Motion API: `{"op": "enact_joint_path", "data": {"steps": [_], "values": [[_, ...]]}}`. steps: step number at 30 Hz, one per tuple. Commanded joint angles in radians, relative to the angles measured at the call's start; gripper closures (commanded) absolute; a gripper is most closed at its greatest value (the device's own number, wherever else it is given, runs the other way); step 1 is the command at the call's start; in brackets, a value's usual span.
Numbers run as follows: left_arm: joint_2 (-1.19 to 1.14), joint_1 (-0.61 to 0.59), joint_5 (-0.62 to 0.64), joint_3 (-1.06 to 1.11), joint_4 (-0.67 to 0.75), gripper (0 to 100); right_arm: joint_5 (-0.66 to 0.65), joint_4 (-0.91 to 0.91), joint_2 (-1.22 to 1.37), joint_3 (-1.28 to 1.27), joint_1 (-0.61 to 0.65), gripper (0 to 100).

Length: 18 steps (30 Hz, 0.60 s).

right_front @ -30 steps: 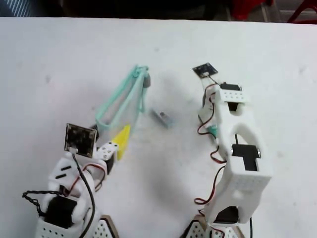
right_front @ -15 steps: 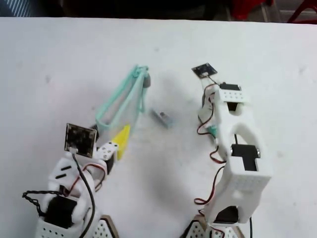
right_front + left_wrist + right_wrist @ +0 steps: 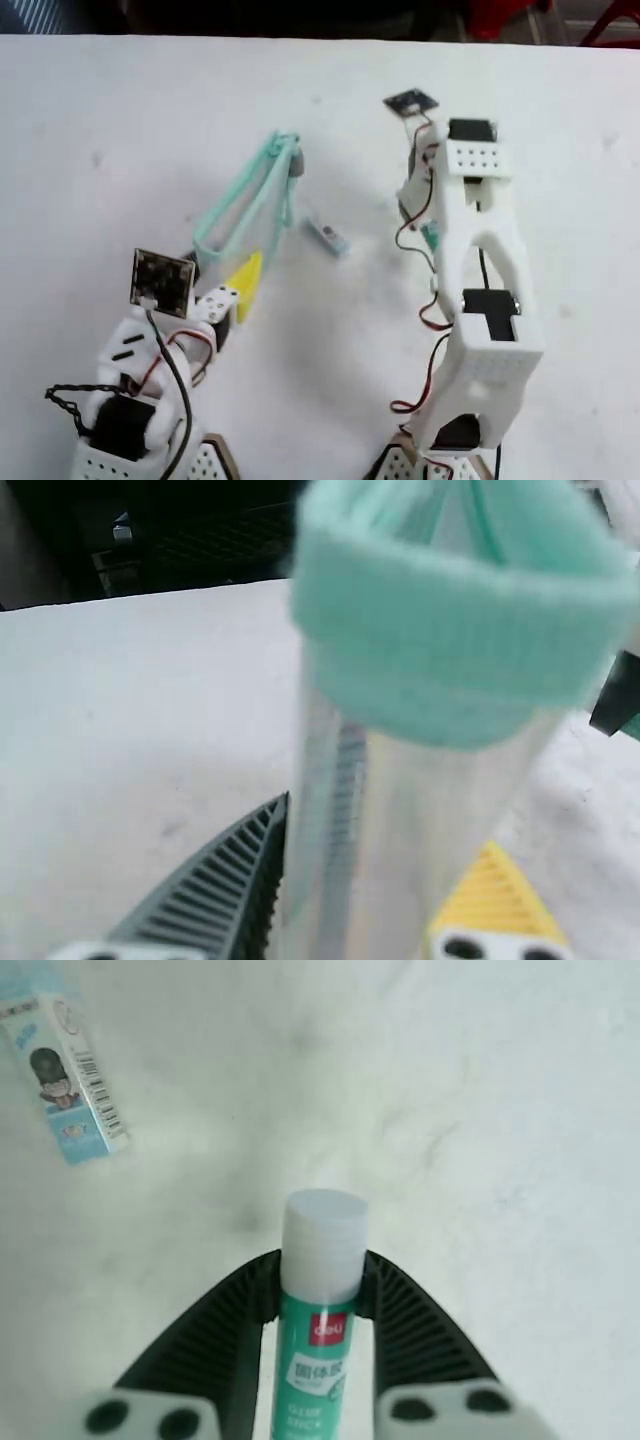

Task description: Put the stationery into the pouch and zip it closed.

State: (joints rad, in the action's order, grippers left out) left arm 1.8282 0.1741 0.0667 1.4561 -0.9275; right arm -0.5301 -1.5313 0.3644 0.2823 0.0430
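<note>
A clear pouch (image 3: 243, 205) with teal trim lies slanted on the white table, its mouth standing open. My left gripper (image 3: 236, 292) is shut on the pouch's near end; the left wrist view has the pouch (image 3: 440, 680) pinched between the grey and yellow fingers of that gripper (image 3: 385, 825). My right gripper (image 3: 322, 1260) is shut on a green glue stick (image 3: 322, 1290) with a white cap, held above the table to the right of the pouch. From above, the glue stick (image 3: 430, 236) peeks out under the right arm. A small blue eraser box (image 3: 328, 235) lies between pouch and right arm, also seen as the eraser box (image 3: 70, 1090).
The white table (image 3: 120, 120) has open room to the far left and far right. A dark edge runs along the table's far side. The two arm bases stand at the near edge.
The right arm has stretched toward the far side of the table with the glue stick in its gripper. The left arm and pouch have stayed still.
</note>
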Motion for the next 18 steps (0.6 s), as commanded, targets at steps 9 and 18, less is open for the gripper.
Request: {"op": "enact_joint_path", "data": {"steps": [9, 18], "values": [[-0.005, 0.012, -0.011, -0.011, -0.005, 78, 0.146, -0.186, -0.059, 0.256, 0.16, 98.1], [-0.005, 0.012, -0.011, -0.011, -0.003, 78, 0.15, -0.186, -0.3, 0.253, 0.297, 98.1]]}}
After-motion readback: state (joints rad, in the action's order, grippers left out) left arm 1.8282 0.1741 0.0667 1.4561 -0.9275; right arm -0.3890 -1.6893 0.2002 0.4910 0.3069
